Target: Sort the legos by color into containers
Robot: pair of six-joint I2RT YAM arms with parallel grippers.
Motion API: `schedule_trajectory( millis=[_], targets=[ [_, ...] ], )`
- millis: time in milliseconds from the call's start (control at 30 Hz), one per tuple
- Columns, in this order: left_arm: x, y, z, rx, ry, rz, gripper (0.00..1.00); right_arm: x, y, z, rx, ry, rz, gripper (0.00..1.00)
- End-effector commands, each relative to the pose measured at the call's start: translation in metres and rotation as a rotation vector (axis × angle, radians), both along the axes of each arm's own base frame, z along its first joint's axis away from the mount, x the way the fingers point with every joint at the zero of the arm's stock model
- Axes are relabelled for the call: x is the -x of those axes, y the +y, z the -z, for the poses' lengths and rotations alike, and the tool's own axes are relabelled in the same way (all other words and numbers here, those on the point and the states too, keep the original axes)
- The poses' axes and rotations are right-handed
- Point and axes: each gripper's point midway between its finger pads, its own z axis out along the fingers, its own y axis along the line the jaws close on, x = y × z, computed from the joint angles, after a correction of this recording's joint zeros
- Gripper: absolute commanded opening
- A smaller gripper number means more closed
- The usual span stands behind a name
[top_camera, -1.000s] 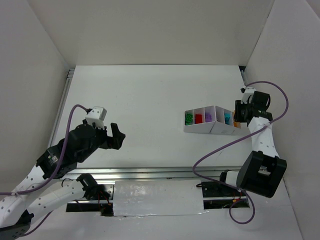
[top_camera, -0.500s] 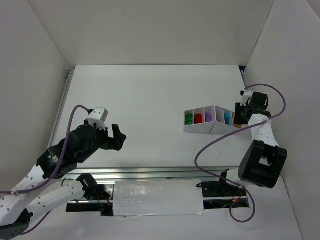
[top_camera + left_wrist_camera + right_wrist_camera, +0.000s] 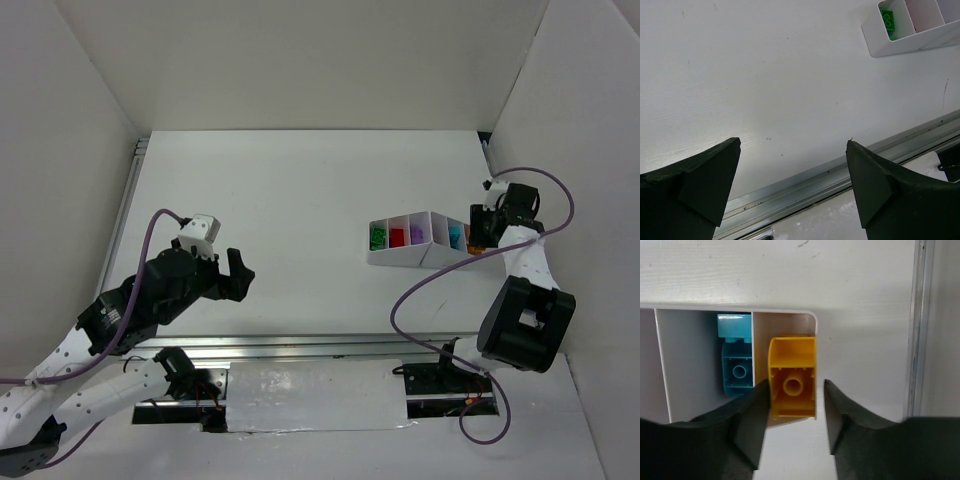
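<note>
The white compartment tray (image 3: 400, 258) lies at the right of the table and holds green (image 3: 378, 237), red (image 3: 397, 237), purple (image 3: 418, 234) and teal (image 3: 455, 237) legos. My right gripper (image 3: 483, 235) hovers over its right end. In the right wrist view a yellow lego (image 3: 792, 360) is still between the fingertips above the end compartment, underside up, next to a teal lego (image 3: 737, 365). The right gripper (image 3: 795, 390) straddles it with its jaws parted. A gap shows on the right side. My left gripper (image 3: 225, 275) hangs wide open and empty at the left; its wrist view catches the green lego (image 3: 887, 20).
An aluminium rail (image 3: 300, 343) runs along the near edge of the table, also visible under the left gripper (image 3: 793, 144). White walls enclose the table; the right wall (image 3: 570, 150) stands close behind the right arm. A purple cable (image 3: 440, 290) loops near the tray.
The right gripper's jaws are parting from the yellow lego, which is still between the fingertips above the end compartment. The right wrist shifted slightly right. The left arm barely moved.
</note>
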Motion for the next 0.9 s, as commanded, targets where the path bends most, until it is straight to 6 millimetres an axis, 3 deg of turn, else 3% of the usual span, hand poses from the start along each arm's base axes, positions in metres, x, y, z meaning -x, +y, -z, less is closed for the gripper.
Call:
schedule_trajectory(
  millis=[0,467,567,600,667,700,733,767,833,867],
  targets=[
    [-0.001,-0.004,-0.008,0.029,-0.016,0.001,1.0,-0.019,-0.006,-0.027,0.016,-0.09,-0.005,0.56],
    [-0.001,-0.004,-0.008,0.032,-0.018,-0.001,1.0,-0.028,0.004,-0.045,-0.045,-0.157,-0.032,0.56],
    [-0.002,-0.001,-0.009,0.031,-0.021,-0.018,1.0,-0.038,0.014,-0.082,-0.079,-0.252,-0.07,0.53],
    [-0.002,0.0,-0.008,0.028,-0.02,-0.026,0.99,-0.045,0.019,-0.108,-0.091,-0.309,-0.093,0.52],
    [-0.005,0.005,-0.009,0.022,-0.023,-0.059,0.99,-0.045,0.033,-0.133,-0.146,-0.359,-0.086,0.52],
    [-0.006,0.008,-0.01,0.021,-0.027,-0.08,1.0,-0.044,0.041,-0.145,-0.163,-0.388,-0.099,0.6],
    [-0.007,0.014,-0.008,0.006,-0.019,-0.109,1.0,-0.043,0.048,-0.155,-0.167,-0.414,-0.098,0.85],
    [-0.011,0.024,-0.011,0.005,-0.033,-0.182,1.0,-0.042,0.056,-0.165,-0.191,-0.443,-0.072,0.99],
    [-0.012,0.043,-0.007,-0.033,-0.023,-0.279,0.99,-0.028,0.085,-0.195,-0.212,-0.509,-0.08,1.0],
    [-0.016,0.057,-0.014,-0.025,-0.047,-0.375,1.0,-0.013,0.098,-0.22,-0.219,-0.577,-0.081,1.0]
  ],
)
